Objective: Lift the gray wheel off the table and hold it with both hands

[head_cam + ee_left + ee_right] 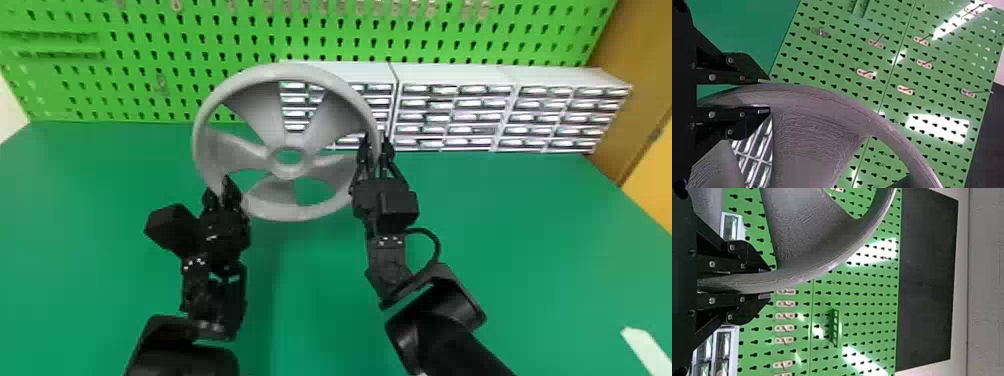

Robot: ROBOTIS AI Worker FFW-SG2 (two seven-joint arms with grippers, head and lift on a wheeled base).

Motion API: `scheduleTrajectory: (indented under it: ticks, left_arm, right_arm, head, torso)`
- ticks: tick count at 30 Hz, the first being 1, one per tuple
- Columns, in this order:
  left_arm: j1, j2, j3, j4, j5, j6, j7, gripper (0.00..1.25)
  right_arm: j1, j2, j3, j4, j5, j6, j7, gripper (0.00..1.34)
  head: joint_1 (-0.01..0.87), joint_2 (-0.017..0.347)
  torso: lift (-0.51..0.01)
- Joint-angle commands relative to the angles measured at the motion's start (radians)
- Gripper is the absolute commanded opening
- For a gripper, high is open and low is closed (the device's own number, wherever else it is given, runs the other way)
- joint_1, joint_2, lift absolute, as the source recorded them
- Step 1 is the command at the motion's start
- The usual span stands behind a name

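Left black two-fingered gripper (218,191) and right black two-fingered gripper (374,145) are each closed to the rim's thickness, pinching the lower left and right side of the round gray spoked wheel (295,212). It is raised above the flat green table (505,240), broad face towards the robot, hub axis running roughly front to back.

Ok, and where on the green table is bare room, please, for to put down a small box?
The table is bare outside the left arm, between right arm and drawers, and between both arms. Crowded: the far right edge, with the drawers, and around the wheel, gripped at both sides.
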Motion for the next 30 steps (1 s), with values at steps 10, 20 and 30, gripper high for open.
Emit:
scheduleTrajectory:
  ticks: [10, 20, 30]
  left_arm:
    - [-0.012, 0.000, -0.002, 0.001, -0.011, -0.002, 0.036, 0.26]
    - [-0.012, 0.000, -0.007, 0.001, -0.011, -0.003, 0.043, 0.26]
    - [-0.007, 0.000, -0.005, 0.001, -0.006, -0.003, 0.043, 0.26]
  right_arm:
    - [0.000, 0.001, 0.001, 0.000, 0.000, 0.000, 0.000, 0.03]
    - [0.000, 0.001, -0.002, 0.000, 0.000, 0.000, 0.000, 0.03]
    - [0.002, 0.001, 0.000, 0.000, -0.002, 0.002, 0.000, 0.03]
  head:
    - [0.711, 0.015]
    - [0.711, 0.015]
    - [0.711, 0.015]
  torso:
    - [-0.098]
    - [-0.098]
    - [-0.098]
